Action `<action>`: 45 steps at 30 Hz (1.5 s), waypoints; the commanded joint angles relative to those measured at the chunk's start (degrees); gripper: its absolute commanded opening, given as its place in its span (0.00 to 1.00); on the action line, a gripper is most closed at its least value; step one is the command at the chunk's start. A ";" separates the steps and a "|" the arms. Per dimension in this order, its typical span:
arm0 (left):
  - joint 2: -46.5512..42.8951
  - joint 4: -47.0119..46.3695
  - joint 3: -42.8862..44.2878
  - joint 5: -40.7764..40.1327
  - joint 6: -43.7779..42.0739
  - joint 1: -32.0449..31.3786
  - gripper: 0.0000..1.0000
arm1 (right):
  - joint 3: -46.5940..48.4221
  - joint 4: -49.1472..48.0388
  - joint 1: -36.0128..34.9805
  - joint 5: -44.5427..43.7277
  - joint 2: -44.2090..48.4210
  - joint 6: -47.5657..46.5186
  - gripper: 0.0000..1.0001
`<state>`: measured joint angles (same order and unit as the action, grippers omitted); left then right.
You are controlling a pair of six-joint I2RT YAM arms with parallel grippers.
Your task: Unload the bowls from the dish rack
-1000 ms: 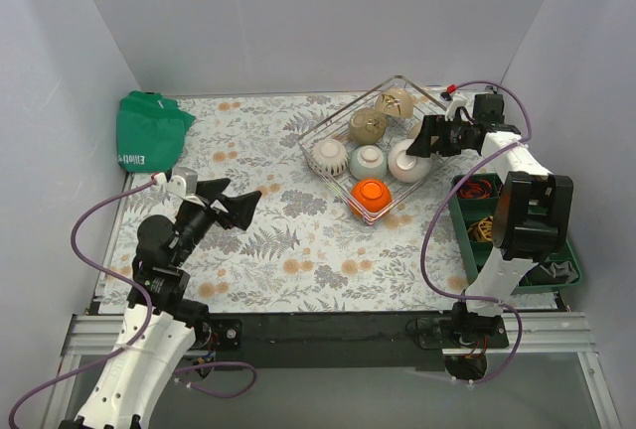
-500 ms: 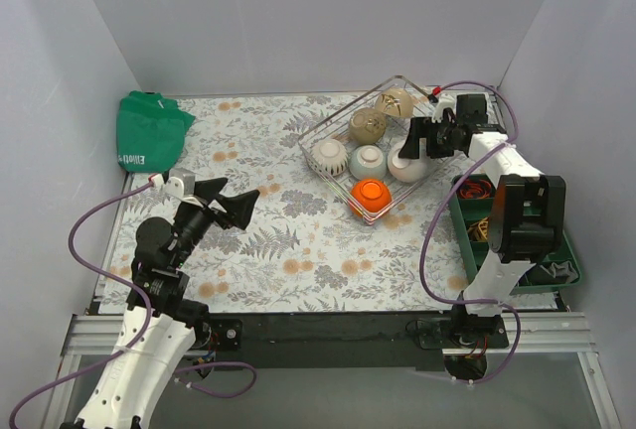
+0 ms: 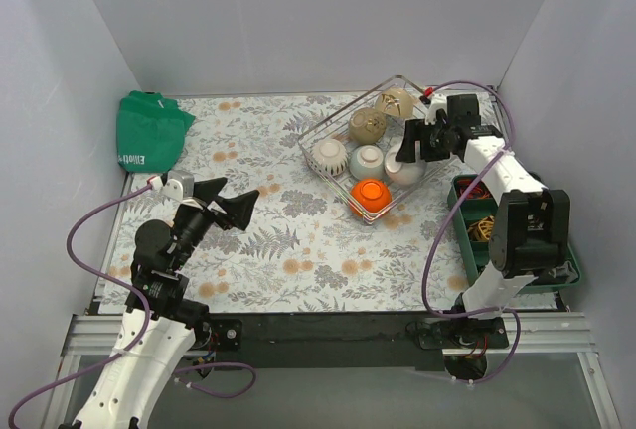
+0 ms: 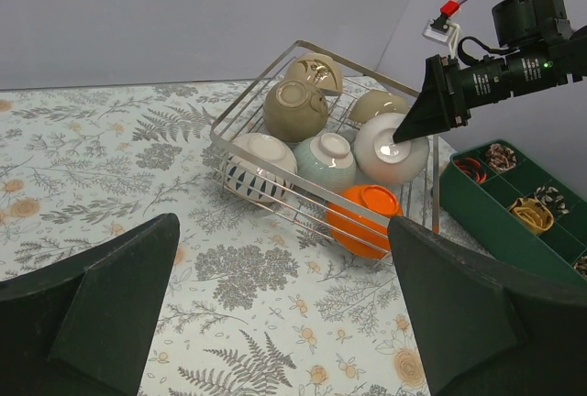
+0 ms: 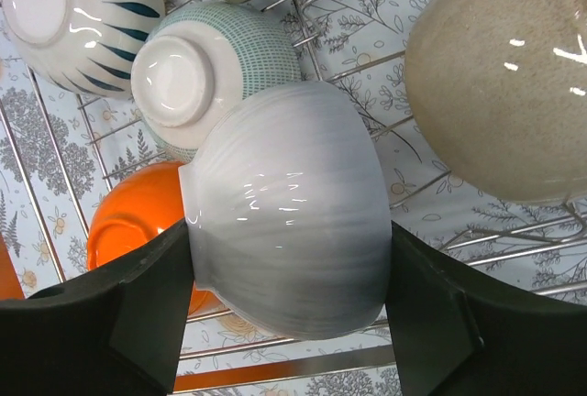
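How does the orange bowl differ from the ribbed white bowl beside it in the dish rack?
The orange bowl is smooth and bright; the ribbed white bowl has fine grooves. The orange bowl lies untouched at the rack's near corner; the ribbed white bowl sits between the fingers of the right pincer. Both rest in the wire dish rack, foot showing.

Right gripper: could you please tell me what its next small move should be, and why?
Probably lift the ribbed white bowl. The fingers of the right gripper flank both its sides, closed firmly on it, and the bowl sits in the dish rack.
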<state>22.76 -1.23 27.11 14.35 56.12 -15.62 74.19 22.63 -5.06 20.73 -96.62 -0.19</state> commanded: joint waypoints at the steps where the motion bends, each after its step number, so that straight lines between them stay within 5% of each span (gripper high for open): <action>1: -0.26 0.18 -0.04 -0.55 -0.92 -0.38 0.98 | -0.80 0.04 -1.97 -2.18 3.98 0.36 0.23; 17: 2.72 0.88 0.66 -4.15 1.35 -0.47 0.98 | -5.02 -6.10 -18.21 -28.18 16.72 -11.23 0.14; 30: 14.84 15.29 11.20 -12.33 14.45 -0.47 0.98 | -20.22 -28.34 -38.52 -41.81 29.99 -31.70 0.17; 45: 31.01 30.58 26.05 -6.80 19.46 -0.47 0.98 | -26.55 -51.60 -63.49 -57.82 21.83 -52.45 0.21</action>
<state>51.37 24.03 48.64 3.66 74.24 -15.88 48.88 -13.28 -64.86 -31.03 -72.97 -44.38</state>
